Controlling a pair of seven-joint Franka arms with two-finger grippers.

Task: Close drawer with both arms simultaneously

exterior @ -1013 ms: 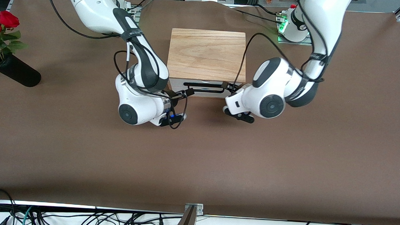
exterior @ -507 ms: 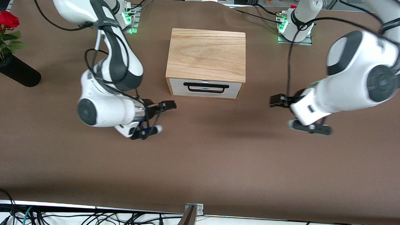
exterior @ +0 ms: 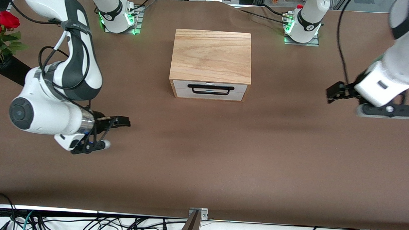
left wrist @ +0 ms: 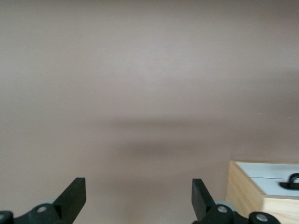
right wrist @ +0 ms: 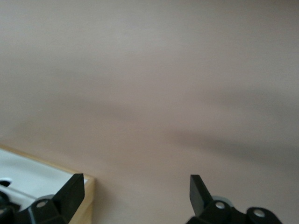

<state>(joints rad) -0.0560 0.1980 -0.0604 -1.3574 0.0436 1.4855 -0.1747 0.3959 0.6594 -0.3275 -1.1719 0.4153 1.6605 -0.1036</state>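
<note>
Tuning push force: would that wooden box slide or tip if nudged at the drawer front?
The box looks squat with a wide footprint, so tipping seems unlikely. It sits loose on the table, so it may slide. The drawer looks shut.

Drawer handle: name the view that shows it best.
The front view: the whole black bar of the drawer handle shows on the shut white panel. The left wrist view catches only one end; the right wrist view shows just a panel corner, no clear handle.
</note>
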